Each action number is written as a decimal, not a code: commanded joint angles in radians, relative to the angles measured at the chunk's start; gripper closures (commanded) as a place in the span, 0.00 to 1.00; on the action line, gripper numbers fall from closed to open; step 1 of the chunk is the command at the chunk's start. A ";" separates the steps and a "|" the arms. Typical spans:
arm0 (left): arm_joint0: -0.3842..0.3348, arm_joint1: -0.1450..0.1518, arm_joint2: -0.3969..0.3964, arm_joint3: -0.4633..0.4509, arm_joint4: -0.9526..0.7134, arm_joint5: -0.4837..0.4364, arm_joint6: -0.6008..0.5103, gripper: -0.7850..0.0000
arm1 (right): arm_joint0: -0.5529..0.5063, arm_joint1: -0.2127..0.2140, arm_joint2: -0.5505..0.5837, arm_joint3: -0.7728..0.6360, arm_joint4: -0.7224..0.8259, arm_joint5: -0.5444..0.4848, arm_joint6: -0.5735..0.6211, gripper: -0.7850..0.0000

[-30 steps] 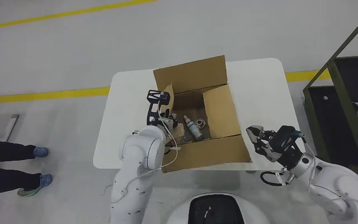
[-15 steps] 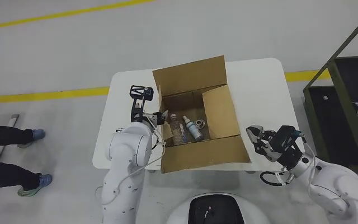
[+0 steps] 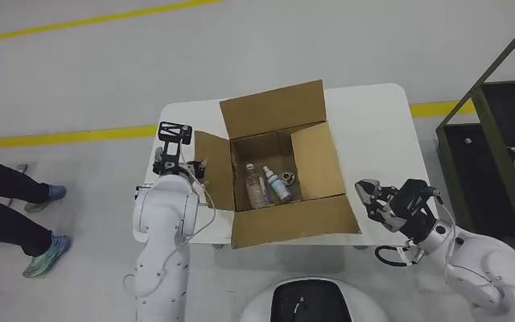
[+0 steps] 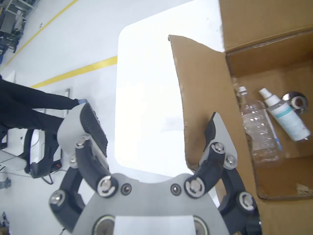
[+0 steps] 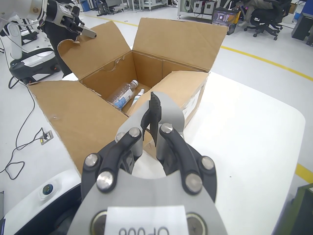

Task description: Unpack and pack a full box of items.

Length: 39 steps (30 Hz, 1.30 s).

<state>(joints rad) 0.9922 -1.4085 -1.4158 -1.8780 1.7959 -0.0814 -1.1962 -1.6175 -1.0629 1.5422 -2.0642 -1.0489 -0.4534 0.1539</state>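
The cardboard box [image 3: 318,217] stands open on the white table [image 3: 378,121]. At its bottom lie a clear bottle [image 3: 254,185], a white spray bottle [image 3: 276,183] and a small metal part [image 3: 290,177]; the left wrist view shows the same bottle [image 4: 259,133], spray bottle [image 4: 283,116] and part [image 4: 296,100]. My left gripper [image 3: 174,143] is open just outside the box's left flap [image 3: 214,169], which stands by one finger [image 4: 215,128]. My right gripper [image 5: 152,110] is shut and empty, low by the box's near right corner.
A dark metal rack [image 3: 483,129] stands right of the table. A person's legs [image 3: 28,213] are on the floor to the left. Bare tabletop lies left of the box [image 4: 141,94] and right of it [image 5: 244,128].
My left gripper has drawn out of the box and moved left, and the left flap has swung outward with it. The right arm has stayed put.
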 commanded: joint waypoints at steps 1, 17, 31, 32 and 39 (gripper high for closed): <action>0.012 0.002 -0.008 0.021 0.019 0.005 0.009 0.00 | -0.003 0.000 0.001 0.001 0.001 0.000 -0.001 1.00; 0.015 0.004 -0.010 0.120 0.079 -0.019 0.072 0.00 | -0.008 0.002 0.089 0.024 0.050 0.008 -0.015 1.00; 0.014 0.007 -0.061 -0.016 0.035 -0.050 -0.004 0.00 | 0.079 0.000 0.043 0.199 0.042 -0.004 0.048 1.00; 0.015 0.008 -0.062 -0.024 0.040 -0.054 -0.005 0.00 | 0.100 -0.002 0.019 0.220 0.034 -0.005 0.052 1.00; 0.035 0.010 -0.052 -0.128 0.067 -0.081 -0.003 0.00 | 0.212 -0.019 -0.134 0.338 0.017 -0.005 0.064 1.00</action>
<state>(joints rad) 1.0219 -1.3981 -1.4738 -1.9860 1.8694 -0.1602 -1.2033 -1.4186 -1.0800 1.4297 -1.7402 -1.0239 -0.4561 0.2121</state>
